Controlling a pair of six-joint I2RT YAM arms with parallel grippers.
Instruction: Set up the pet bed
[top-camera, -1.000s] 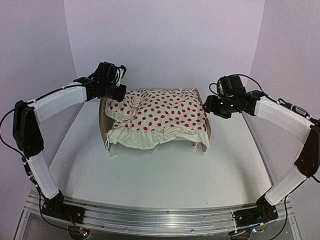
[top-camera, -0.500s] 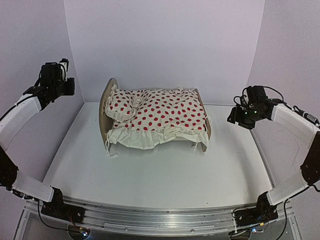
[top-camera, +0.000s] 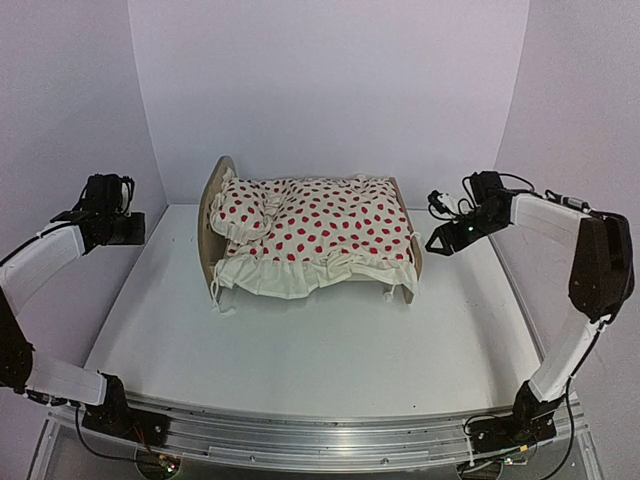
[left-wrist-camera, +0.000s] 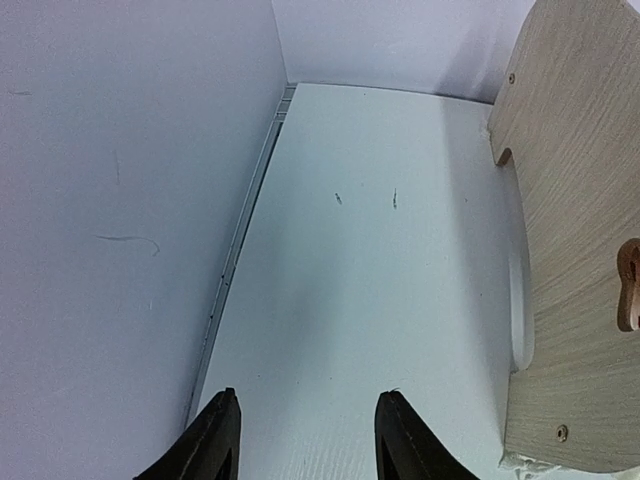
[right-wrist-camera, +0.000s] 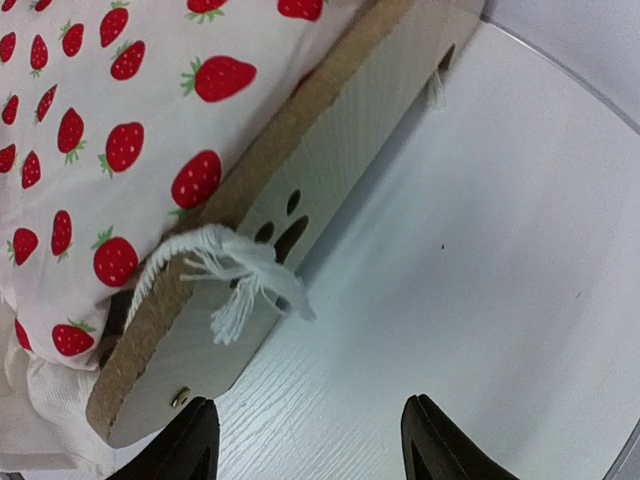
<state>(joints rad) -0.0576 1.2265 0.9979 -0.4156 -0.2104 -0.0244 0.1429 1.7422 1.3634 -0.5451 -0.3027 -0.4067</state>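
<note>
The left gripper (left-wrist-camera: 307, 405) is now drawn away from, and the right gripper is close beside, the pet bed (top-camera: 208, 225) (duvet (top-camera: 330, 225) spread on it). Both gape empty.

pet bed (top-camera: 207, 232) on table (top-camera: 300, 345) | duvet (top-camera: 335, 232) on bed | pillow (top-camera: 243, 205) at left end

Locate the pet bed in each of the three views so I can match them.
Top external: pet bed at centre, headboard on the left, covered by the strawberry-print duvet.
Left wrist: only the headboard, outer face, along the right edge.
Right wrist: the footboard runs diagonally from lower left to upper right.
Shared landmark: the white table under the bed.
</note>
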